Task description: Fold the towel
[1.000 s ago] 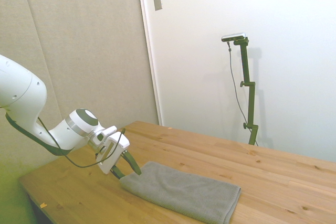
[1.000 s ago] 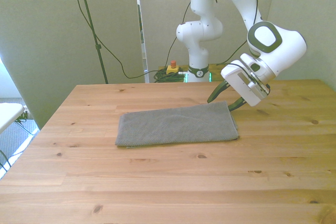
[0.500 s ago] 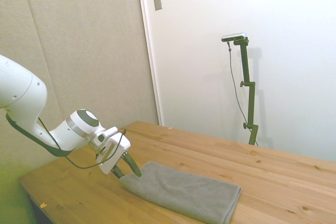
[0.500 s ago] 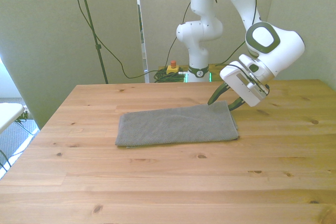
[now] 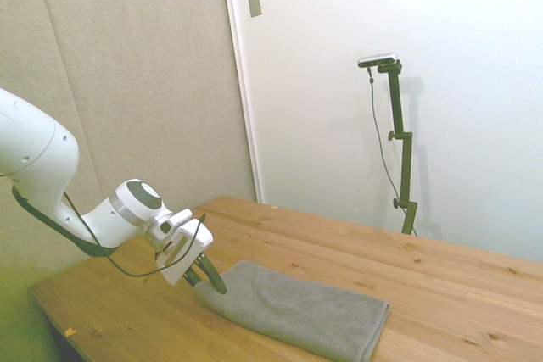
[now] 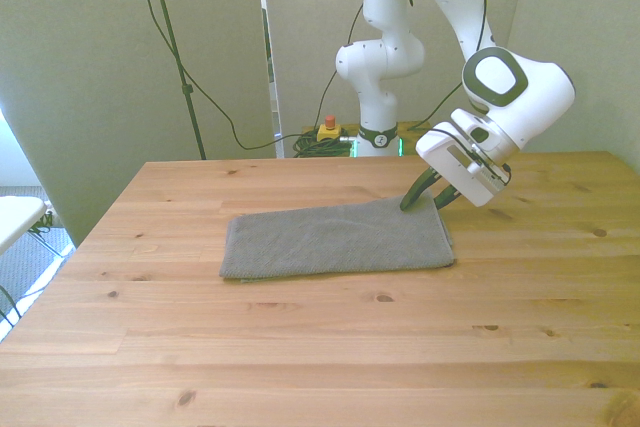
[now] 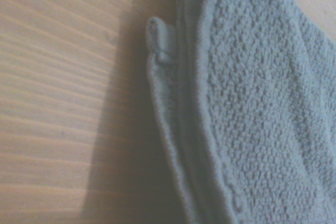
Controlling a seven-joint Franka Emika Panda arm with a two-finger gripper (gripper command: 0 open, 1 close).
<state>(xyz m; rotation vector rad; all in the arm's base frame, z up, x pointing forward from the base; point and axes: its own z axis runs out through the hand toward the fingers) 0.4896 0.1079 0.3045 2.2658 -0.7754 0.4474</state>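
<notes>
- Just under the fingers [image 6: 422, 197], the grey towel [image 6: 335, 239] lies flat on the wooden surface [image 6: 320, 347], its far corner at their tips.
- The fingers stand slightly apart, gripping nothing yet.
- Step in hand, I'd judge: taking that corner; next they must close and carry it across.
- No writing anywhere on the towel.

- Your tabletop [image 6: 300, 347] is pale knotty pine planks, seen bare in the wrist view [image 7: 52, 103].
- On it you have one plain grey rectangular terry towel [image 6: 335, 239] [image 5: 297, 309] [image 7: 252, 108], lying flat.
</notes>
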